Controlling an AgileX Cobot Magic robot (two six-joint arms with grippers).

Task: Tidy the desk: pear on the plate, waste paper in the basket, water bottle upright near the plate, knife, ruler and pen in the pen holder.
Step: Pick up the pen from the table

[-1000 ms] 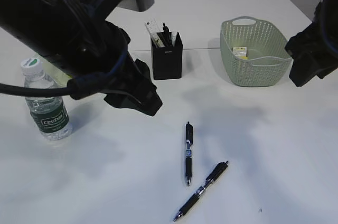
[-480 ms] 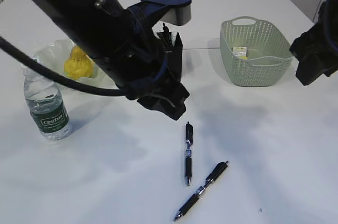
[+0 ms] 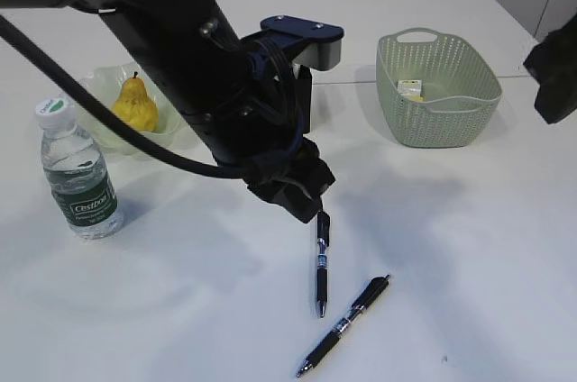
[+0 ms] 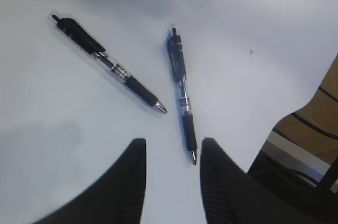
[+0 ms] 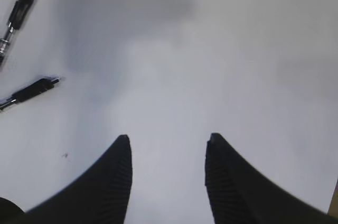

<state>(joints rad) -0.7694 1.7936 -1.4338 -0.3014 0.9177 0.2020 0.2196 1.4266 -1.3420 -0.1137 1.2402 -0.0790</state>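
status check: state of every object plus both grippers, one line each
pear: upright on the plate
water bottle: upright, capped, beside the plate
upper pen: flat on table, loose
lower pen: flat on table, loose
basket: upright, small item inside
pen holder: mostly hidden by the left arm
left gripper: open, above the upper pen
right gripper: open, empty, over bare table

we see the left arm [image 3: 207,85] hiding most of the pen holder [image 3: 305,103]; the right claw [image 3: 554,71] is cut off by the frame edge.
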